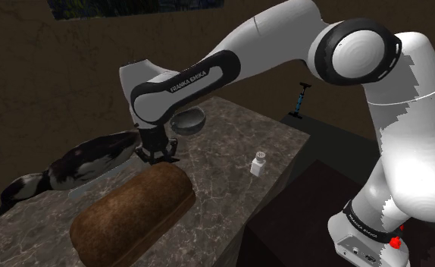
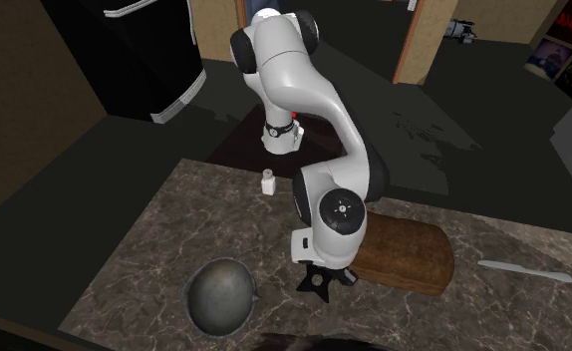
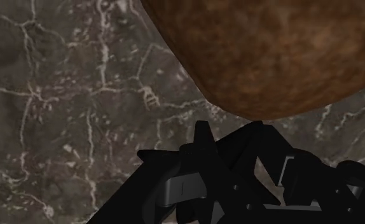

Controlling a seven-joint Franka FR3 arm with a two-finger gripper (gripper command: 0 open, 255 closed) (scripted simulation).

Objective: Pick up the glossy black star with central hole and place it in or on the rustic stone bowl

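The glossy black star (image 3: 203,145) sits clasped between the black fingers of my gripper (image 3: 235,186), its points sticking out past them. In the shoulder view my gripper (image 1: 157,150) hangs low over the marble counter with the star (image 1: 166,159) under it, next to the end of a brown loaf. The grey stone bowl (image 1: 187,120) stands just behind the hand there. In the second exterior view the bowl (image 2: 222,294) lies to the left of my gripper (image 2: 326,271) and the star (image 2: 314,285). Whether the star touches the counter I cannot tell.
A large brown loaf (image 1: 133,214) lies close beside the gripper on the marble counter (image 1: 231,152). A dark duck figure (image 1: 72,168) lies at the shoulder view's left. A small white shaker (image 1: 259,162) stands near the counter's edge. A knife (image 2: 523,268) lies beyond the loaf (image 2: 406,254).
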